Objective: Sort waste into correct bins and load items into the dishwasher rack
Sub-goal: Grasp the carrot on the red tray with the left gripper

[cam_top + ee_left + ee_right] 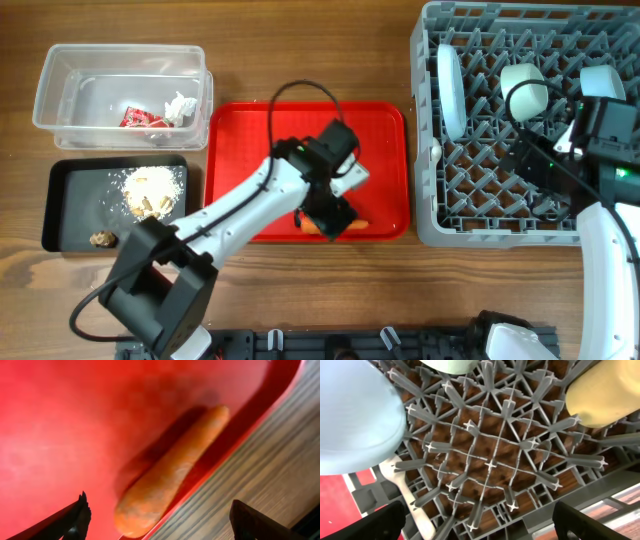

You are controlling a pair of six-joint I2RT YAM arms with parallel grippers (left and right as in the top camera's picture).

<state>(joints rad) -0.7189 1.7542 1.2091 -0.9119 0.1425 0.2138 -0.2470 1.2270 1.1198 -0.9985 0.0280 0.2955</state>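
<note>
An orange carrot (308,226) lies along the near rim of the red serving tray (240,150); it also shows in the left wrist view (170,475). My left gripper (330,212) (159,519) is open, its fingers spread either side of the carrot's thick end, not touching it. My right gripper (527,160) (480,522) is open and empty above the grey dishwasher rack (480,225). In the right wrist view the rack holds a light blue plate (355,415), a pale green bowl (452,365), a yellow cup (602,397) and a white spoon (412,500).
The clear tub (60,100) at the back left holds a red wrapper (133,118) and white tissue (180,106). The black tray (60,215) in front of it holds pale crumbs (150,188) and brown scraps (101,239). Bare wood lies between the trays and the rack.
</note>
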